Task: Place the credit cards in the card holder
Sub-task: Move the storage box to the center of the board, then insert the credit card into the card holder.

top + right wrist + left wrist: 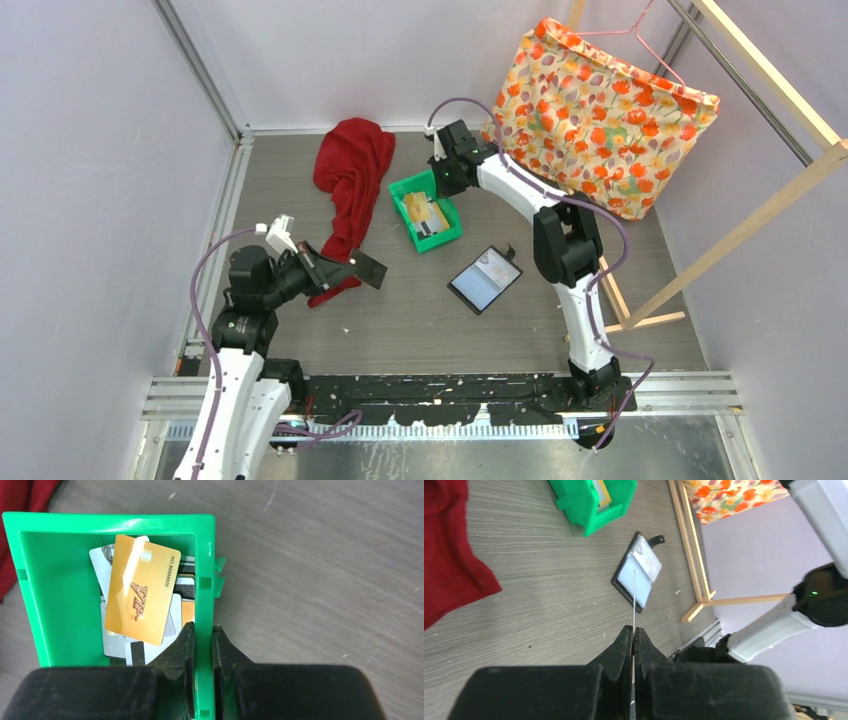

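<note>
We log the left gripper (634, 632) pinching one card (634, 605) edge-on, aimed at the open card holder (638, 572) just above frame centre, and the right gripper (202, 635) clamped on the wall of the green bin (204, 555), likely steadying the remaining cards (140, 595).

You have a grey wood-grain table (420, 320) in front of you. At its back left a red cloth (352, 165) lies crumpled, trailing toward the near side. Just right of it the green bin (60, 605) sits on the surface at an angle. Nearer to you and right of the bin, apart from it, the card holder (485, 279) lies open and flat, pale pockets up. On your right, the foot of a wooden frame (640, 322) rests on the table.
</note>
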